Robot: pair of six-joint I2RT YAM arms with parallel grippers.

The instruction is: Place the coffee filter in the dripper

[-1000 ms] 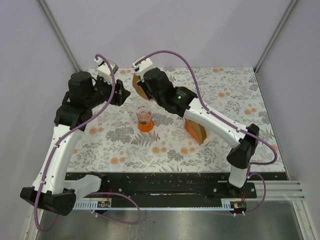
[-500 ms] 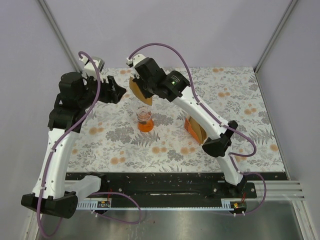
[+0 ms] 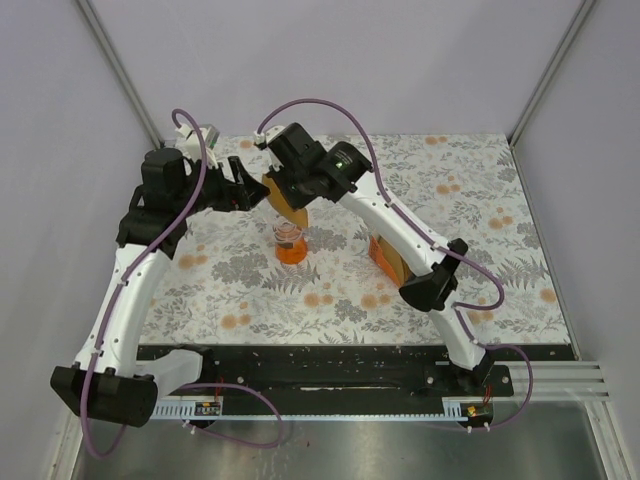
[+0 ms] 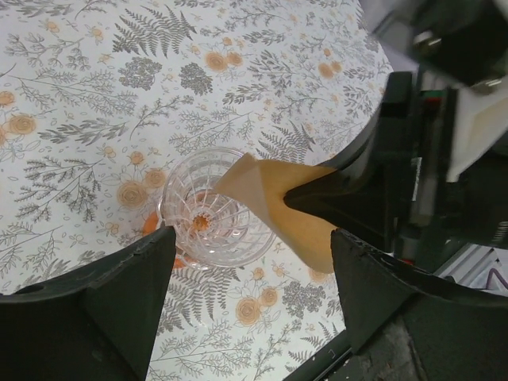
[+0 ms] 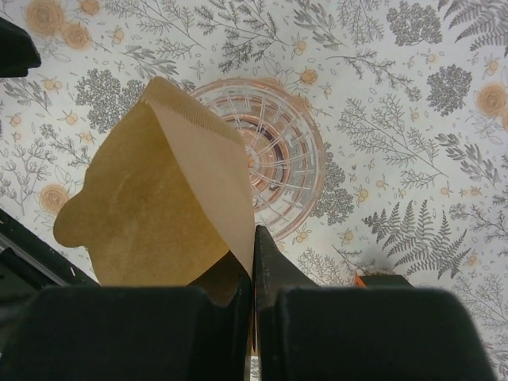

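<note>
1. Two arms reach in over the floral tablecloth, and their tools meet above its far middle.
2. We see the right gripper pinched tight on the coffee filter, its two fingers pressed together on the paper's lower edge with no gap between them.
3. The filter is a light-brown paper fan, held up in the air and tilted, with one folded corner pointing toward the dripper.
4. From the right wrist, the paper covers the left part of the dripper's ribbed clear mouth. From the left wrist, its corner hangs over the rim. We cannot tell whether paper and glass touch.
5. The filter is not seated in the dripper.
6. The dripper stands upright on the cloth on its orange base, directly under the two tools.
7. The left gripper is spread wide and holds nothing. In its own camera the two dark fingers stand either side of the dripper and the filter, apart from both.
8. An orange wedge-shaped holder with brown papers sits to the right of the dripper, well apart from it.
</note>
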